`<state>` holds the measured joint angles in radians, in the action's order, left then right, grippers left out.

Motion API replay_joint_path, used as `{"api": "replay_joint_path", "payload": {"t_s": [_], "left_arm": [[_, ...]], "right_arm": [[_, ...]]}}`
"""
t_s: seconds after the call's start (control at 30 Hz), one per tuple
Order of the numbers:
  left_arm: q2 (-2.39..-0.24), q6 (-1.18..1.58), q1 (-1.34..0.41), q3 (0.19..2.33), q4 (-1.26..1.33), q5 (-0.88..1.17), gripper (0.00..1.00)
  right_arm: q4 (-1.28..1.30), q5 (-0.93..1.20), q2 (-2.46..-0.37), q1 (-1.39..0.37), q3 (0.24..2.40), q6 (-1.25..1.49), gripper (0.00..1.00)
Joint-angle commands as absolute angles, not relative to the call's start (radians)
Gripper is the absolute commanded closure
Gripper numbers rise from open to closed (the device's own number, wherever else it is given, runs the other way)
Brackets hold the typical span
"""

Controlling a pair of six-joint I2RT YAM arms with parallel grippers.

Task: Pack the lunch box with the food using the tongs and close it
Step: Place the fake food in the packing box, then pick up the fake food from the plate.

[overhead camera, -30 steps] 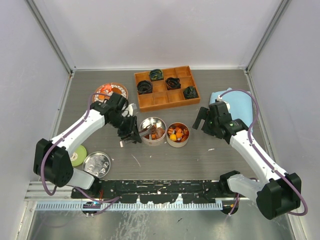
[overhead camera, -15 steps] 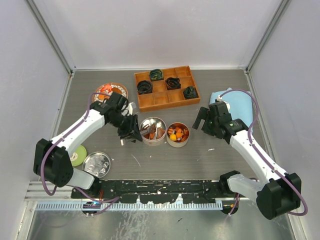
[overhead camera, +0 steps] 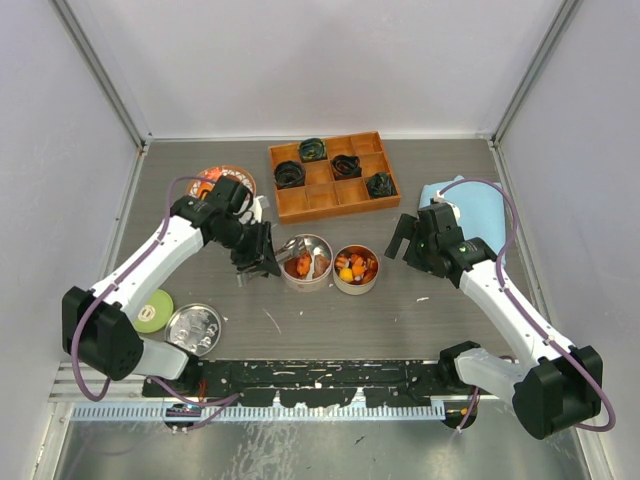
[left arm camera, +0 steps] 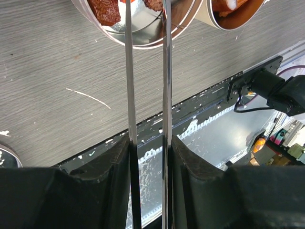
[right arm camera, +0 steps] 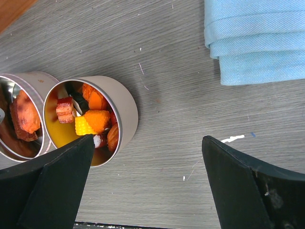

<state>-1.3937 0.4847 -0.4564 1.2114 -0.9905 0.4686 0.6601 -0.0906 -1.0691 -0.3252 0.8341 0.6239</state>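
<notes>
Tongs [left arm camera: 165, 95], clamped in left hand [left arm camera: 147, 148], have shifted up and toward the tin's back rim; right hand [right arm camera: 147, 140] stays spread.

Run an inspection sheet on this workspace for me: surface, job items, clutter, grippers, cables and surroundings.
Surface: grey wood-grain table, white scuffs.
Job's things: tongs reach into the left tin; right tin holds orange and yellow food; silver lid lies apart.
Clutter: wooden tray with dark coils, orange plate, green disc, blue cloth.
Grippers: left gripper shut on the tongs; right gripper open, empty.
Cables: purple cable along each arm.
Surroundings: pale walls, black rail at the near edge.
</notes>
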Motion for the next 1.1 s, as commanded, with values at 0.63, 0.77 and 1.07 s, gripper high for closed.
{"api": "replay_joint_path", "payload": {"t_s": [0.63,0.77,1.07], "left_arm": [[-1.477,0.422,-0.51,1.251,-1.083,0.553,0.68],[-1.491,0.449,-0.531,1.253,-1.04,0.566,0.68],[-1.484,0.467,-0.537,1.298,-1.106,0.383,0.66]], "right_arm": [[0.637,-0.098,-1.053,-0.321,0.849,0.627,0.0],[0.637,-0.098,-1.055,-0.321,0.848,0.627,0.0],[0.637,-0.1,-1.06,-0.321,0.854,0.624,0.0]]}}
